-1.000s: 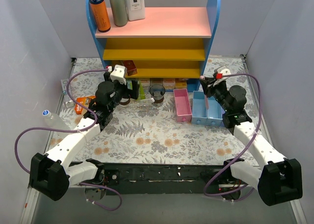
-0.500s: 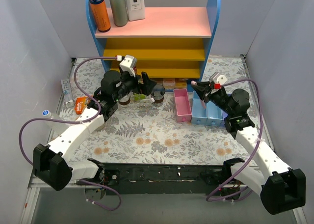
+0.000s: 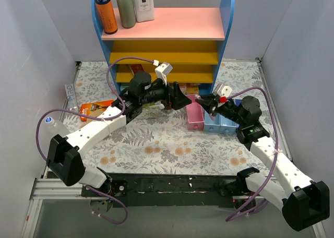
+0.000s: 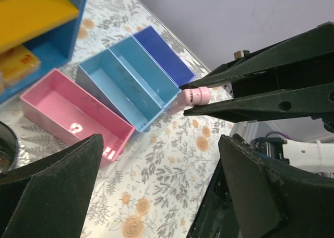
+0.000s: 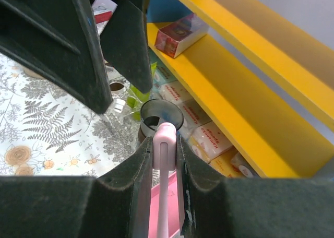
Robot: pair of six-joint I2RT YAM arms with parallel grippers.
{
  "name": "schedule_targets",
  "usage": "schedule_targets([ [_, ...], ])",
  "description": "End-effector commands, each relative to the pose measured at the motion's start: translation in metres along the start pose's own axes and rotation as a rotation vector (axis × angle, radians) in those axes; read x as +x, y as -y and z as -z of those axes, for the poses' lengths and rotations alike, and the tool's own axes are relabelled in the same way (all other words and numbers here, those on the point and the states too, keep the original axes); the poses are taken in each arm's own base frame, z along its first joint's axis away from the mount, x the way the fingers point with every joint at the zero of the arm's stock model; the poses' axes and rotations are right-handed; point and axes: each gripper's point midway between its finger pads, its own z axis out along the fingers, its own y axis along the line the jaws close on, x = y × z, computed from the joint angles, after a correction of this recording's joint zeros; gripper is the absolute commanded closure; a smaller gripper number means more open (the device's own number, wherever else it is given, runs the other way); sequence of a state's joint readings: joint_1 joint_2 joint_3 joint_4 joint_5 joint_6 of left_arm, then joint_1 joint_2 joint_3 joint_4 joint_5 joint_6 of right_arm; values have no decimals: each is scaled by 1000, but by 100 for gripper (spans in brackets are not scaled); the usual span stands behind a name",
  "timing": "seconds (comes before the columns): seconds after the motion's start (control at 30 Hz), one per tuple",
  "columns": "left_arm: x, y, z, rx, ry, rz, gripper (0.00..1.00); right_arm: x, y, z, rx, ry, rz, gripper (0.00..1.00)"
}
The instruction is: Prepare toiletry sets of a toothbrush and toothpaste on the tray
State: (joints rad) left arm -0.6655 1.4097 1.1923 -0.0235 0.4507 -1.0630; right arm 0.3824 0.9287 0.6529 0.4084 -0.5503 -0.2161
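No legible text. Label on the white bottle, 12 o'clock in the top view, and print on the pale packets: too blurred.

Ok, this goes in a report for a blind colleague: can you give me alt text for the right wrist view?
The right gripper clamps a slim pale pink toothbrush, pointing it toward a dark round cup on the floral table. The left gripper stands open at upper left, and yellow shelves holding small boxes run along the right.
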Motion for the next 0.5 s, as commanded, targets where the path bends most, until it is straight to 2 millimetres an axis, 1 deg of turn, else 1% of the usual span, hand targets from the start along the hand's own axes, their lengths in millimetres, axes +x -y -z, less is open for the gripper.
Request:
schedule_targets([
  [0.0, -10, 33, -2, 98, 5, 24, 7, -30, -4, -2, -23, 53, 69, 99],
  [0.1, -4, 35, -7, 102, -10, 27, 8, -30, -8, -3, -28, 47, 77, 99],
  [0.23, -1, 33, -12, 92, -15, 34, 10, -31, -11, -3, -36, 43, 87, 99],
  [0.27, -6, 34, -13, 99, 6, 26, 11, -30, -12, -3, -39, 39, 85, 99],
  [0.4, -16, 39, -14, 99, 44, 22, 13, -27, -16, -6, -47, 25, 93, 99],
  [0.47, -20, 36, -15, 78, 70, 24, 16, -27, -17, -6, -46, 22, 95, 99],
])
